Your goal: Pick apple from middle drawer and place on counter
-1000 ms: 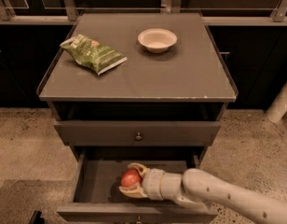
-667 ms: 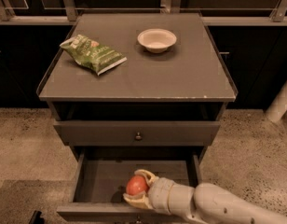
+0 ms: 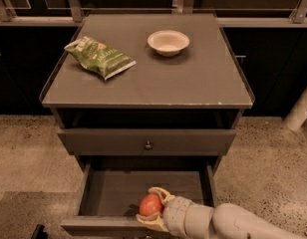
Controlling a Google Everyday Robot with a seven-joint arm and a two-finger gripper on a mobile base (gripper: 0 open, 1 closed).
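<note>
My tool (image 3: 152, 210) pinches the apple (image 3: 149, 203) at the front of the open middle drawer (image 3: 113, 189); grey-brown bench (image 3: 193, 78) with a chipped edge, speckled floor (image 3: 24, 148).

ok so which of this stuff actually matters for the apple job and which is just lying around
Job: apple, gripped by the hand at the front of the open middle drawer; counter, where it goes.
Lying about: green snack bag and white bowl on the counter; shut upper drawer.
</note>
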